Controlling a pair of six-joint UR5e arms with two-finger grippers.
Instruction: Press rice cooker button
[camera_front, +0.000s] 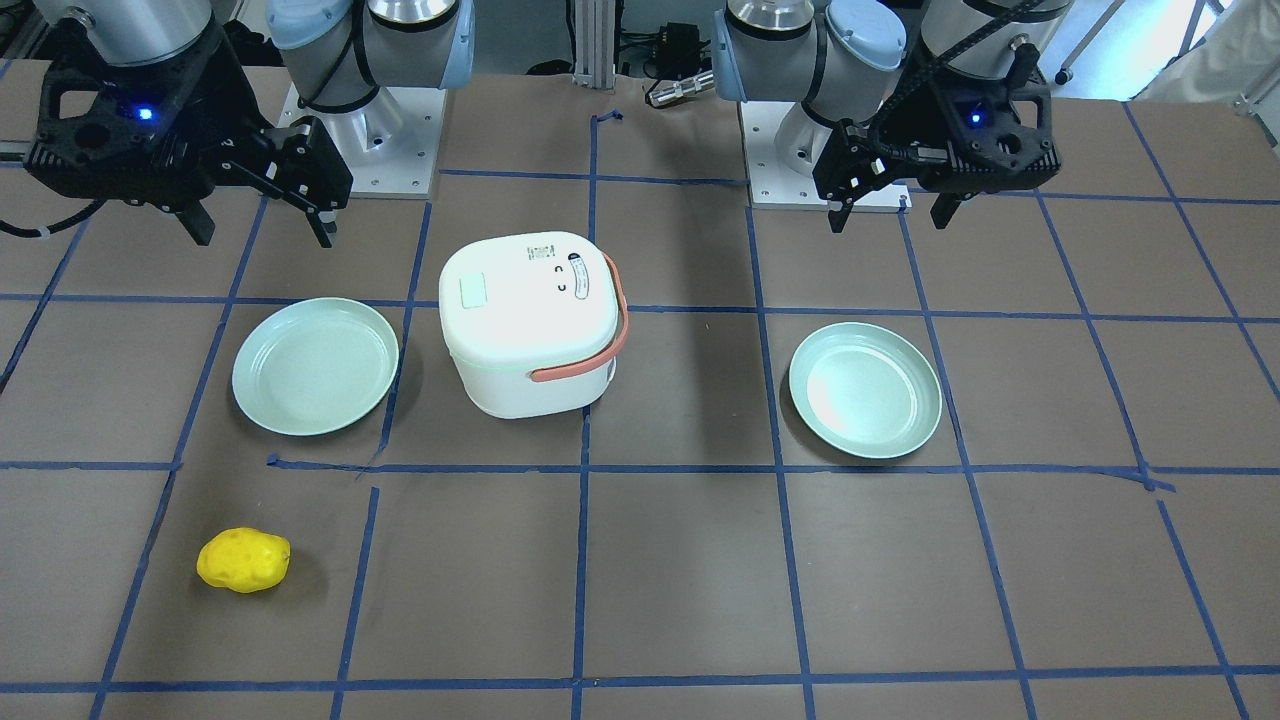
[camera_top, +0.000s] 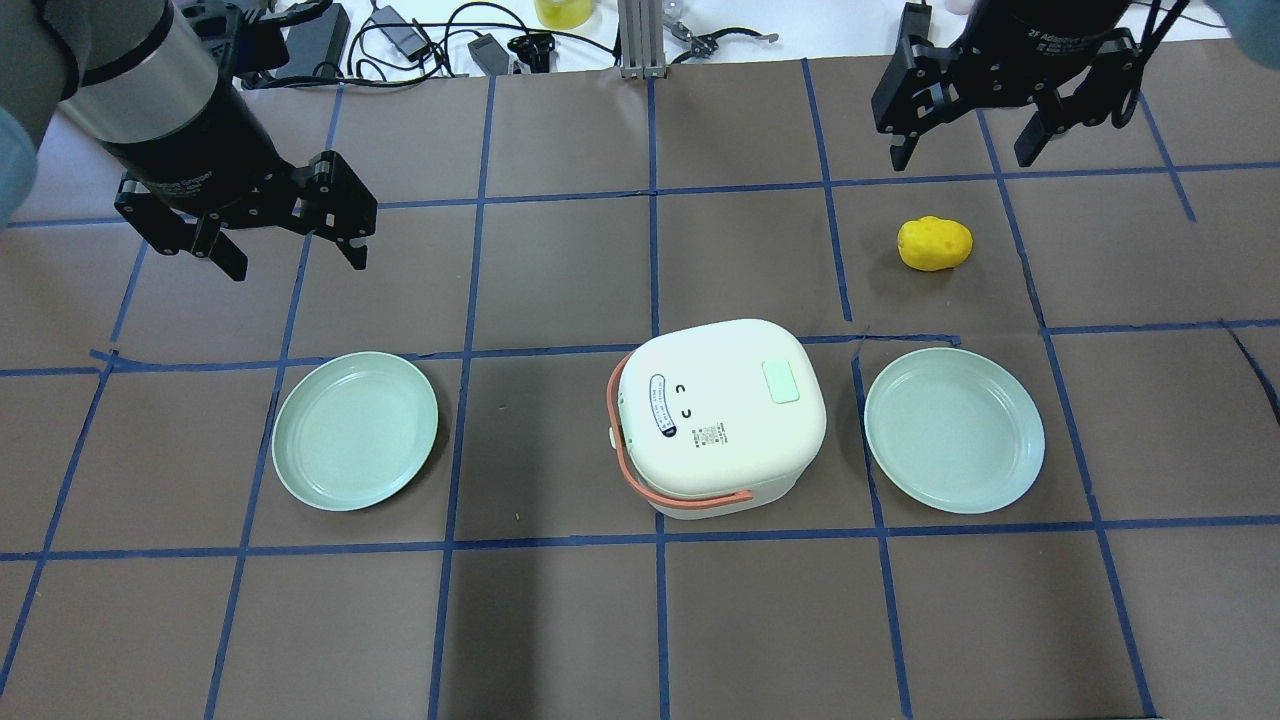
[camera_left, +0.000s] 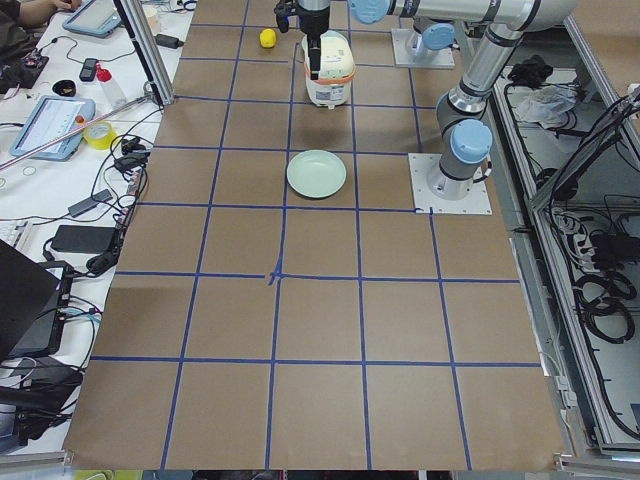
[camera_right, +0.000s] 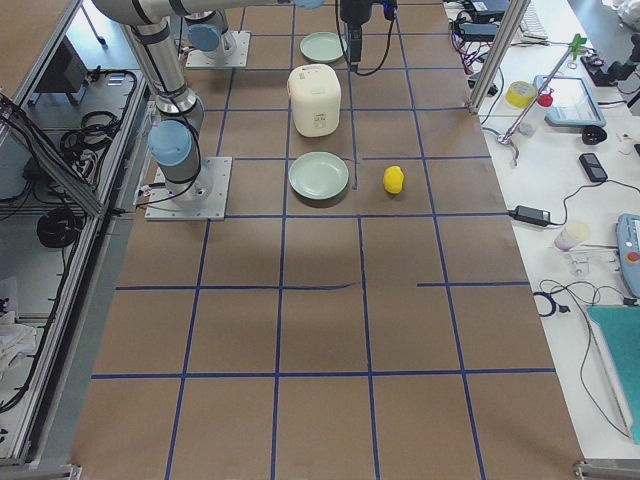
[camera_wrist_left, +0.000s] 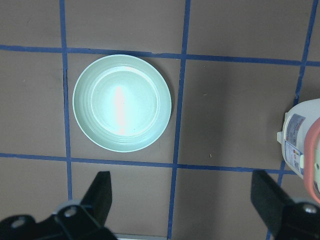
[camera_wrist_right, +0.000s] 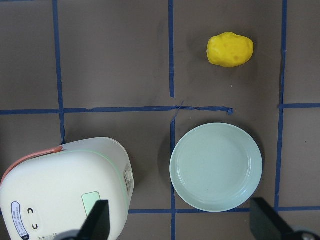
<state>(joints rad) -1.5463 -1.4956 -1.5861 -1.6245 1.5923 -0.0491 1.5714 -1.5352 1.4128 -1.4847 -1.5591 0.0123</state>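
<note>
The white rice cooker (camera_top: 720, 415) stands mid-table with its lid shut and its salmon-orange handle (camera_top: 640, 485) folded down. A pale green rectangular button (camera_top: 781, 381) sits on the lid, toward the robot's right. My left gripper (camera_top: 290, 225) is open and empty, hovering high and well to the cooker's far left. My right gripper (camera_top: 965, 150) is open and empty, hovering high at the far right. The cooker also shows in the front view (camera_front: 530, 325), at the left wrist view's right edge (camera_wrist_left: 305, 150) and low left in the right wrist view (camera_wrist_right: 65, 190).
Two mint-green plates flank the cooker, one on the left (camera_top: 355, 430) and one on the right (camera_top: 955, 430). A yellow potato-like object (camera_top: 935, 243) lies beyond the right plate, below the right gripper. Cables and gear line the far table edge.
</note>
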